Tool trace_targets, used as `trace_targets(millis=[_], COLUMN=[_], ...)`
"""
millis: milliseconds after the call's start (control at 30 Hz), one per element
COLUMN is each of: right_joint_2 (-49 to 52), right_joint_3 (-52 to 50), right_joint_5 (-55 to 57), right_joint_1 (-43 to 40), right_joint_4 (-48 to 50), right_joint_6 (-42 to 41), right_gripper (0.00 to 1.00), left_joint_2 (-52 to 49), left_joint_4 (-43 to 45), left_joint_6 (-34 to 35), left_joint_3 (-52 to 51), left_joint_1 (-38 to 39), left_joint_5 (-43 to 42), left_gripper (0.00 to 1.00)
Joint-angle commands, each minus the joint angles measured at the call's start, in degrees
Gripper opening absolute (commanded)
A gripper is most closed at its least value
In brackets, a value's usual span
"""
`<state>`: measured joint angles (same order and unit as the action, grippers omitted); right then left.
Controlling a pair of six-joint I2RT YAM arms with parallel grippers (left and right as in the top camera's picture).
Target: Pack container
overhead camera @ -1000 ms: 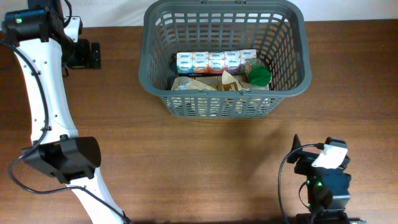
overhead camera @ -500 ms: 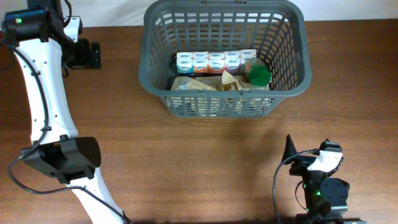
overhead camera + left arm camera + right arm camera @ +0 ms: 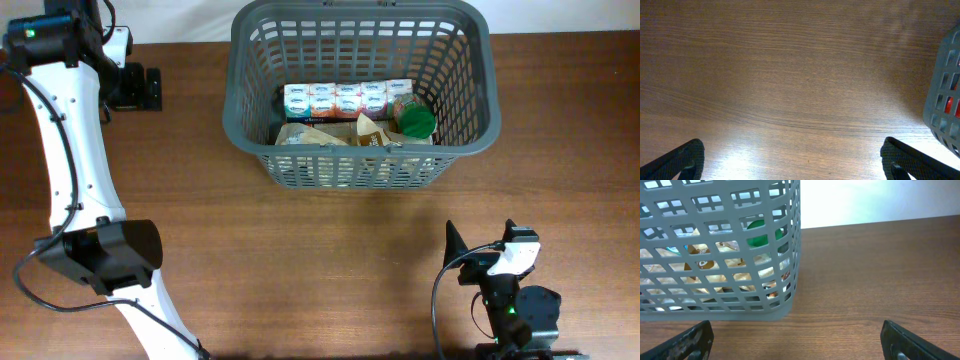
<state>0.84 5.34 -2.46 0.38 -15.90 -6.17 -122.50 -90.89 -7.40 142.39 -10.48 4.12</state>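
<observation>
The dark grey lattice basket point(image 3: 240, 120) stands at the back middle of the table. It holds a row of small cartons point(image 3: 345, 98), tan bags point(image 3: 325, 134) and a green-lidded jar point(image 3: 416, 121). My left gripper point(image 3: 148, 88) is at the far left, well apart from the basket. It is open and empty over bare wood in the left wrist view point(image 3: 795, 162), where the basket's edge point(image 3: 946, 100) shows at the right. My right gripper point(image 3: 462, 250) is near the front right. It is open and empty point(image 3: 797, 340) and faces the basket point(image 3: 785, 305) and the jar's green lid point(image 3: 759, 239).
The wooden table point(image 3: 300, 250) runs around the basket. My white left arm point(image 3: 75, 170) stretches along the left side from its base point(image 3: 100, 255). My right arm's base point(image 3: 520, 310) sits at the front edge.
My right gripper has swung to the left and drawn a little toward the front edge. The left arm and the basket have not moved.
</observation>
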Motion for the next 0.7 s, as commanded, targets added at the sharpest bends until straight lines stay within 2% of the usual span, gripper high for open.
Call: trace_targets(millis=[0, 467, 667], right_joint_2=[-0.7, -0.7, -0.7], right_joint_3=[-0.6, -0.6, -0.6], right_joint_5=[-0.7, -0.7, -0.7], right_joint_1=[-0.4, -0.4, -0.4], right_joint_4=[0.3, 0.3, 0.3], right_joint_6=[-0.3, -0.3, -0.3], right_gripper=[0.99, 0.99, 0.99], left_joint_2=[-0.3, 2.7, 15.5], left_joint_4=[0.0, 0.0, 0.4], left_joint_6=[0.7, 0.7, 0.7], left_joint_3=[-0.2, -1.7, -18.2], left_joint_1=[-0.3, 1.5, 6.8], left_joint_5=[0.2, 0.2, 0.2], left_gripper=[0.99, 0.99, 0.99])
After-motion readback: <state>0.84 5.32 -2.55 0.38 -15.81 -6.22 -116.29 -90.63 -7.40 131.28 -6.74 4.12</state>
